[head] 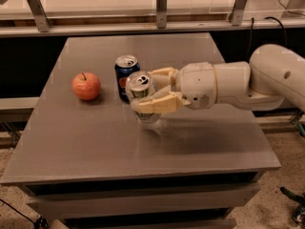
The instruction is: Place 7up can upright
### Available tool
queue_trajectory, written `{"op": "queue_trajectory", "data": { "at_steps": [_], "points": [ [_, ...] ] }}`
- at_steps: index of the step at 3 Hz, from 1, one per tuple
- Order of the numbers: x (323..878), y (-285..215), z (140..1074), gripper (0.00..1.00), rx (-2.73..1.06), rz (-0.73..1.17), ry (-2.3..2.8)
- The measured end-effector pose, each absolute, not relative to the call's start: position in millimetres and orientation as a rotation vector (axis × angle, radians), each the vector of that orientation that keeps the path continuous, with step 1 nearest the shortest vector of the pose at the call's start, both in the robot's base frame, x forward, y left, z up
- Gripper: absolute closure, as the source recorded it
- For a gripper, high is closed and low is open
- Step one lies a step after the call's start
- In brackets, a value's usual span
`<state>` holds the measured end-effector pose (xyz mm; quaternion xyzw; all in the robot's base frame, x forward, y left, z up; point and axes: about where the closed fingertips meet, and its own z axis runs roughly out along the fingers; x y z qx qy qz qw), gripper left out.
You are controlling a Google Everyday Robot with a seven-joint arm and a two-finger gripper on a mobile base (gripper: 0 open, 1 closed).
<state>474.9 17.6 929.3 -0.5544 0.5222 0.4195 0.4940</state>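
Silver 7up can is clamped between the fingers of the gripper, top slightly tilted, low over the table, just beside the Pepsi can. Base contact can't be told. It should be levelled, seated flat, then released slowly.

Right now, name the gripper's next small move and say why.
Probably ease straight down until the can's base sits flat on the table. The gripper is shut on the 7up can, holding it top-up near the table's middle; whether its base touches the surface is unclear. The Pepsi can stands close behind, so sideways motion risks a bump.
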Motion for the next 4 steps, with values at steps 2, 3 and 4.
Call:
{"op": "queue_trajectory", "data": {
  "at_steps": [2,3,4],
  "points": [
    [474.8,21.6,928.0,1.0,-1.073,1.26,1.147],
    [472.4,22.6,929.6,1.0,-1.122,1.209,1.158],
    [470.7,22.5,928.0,1.0,-1.189,1.149,1.184]
  ]
}}
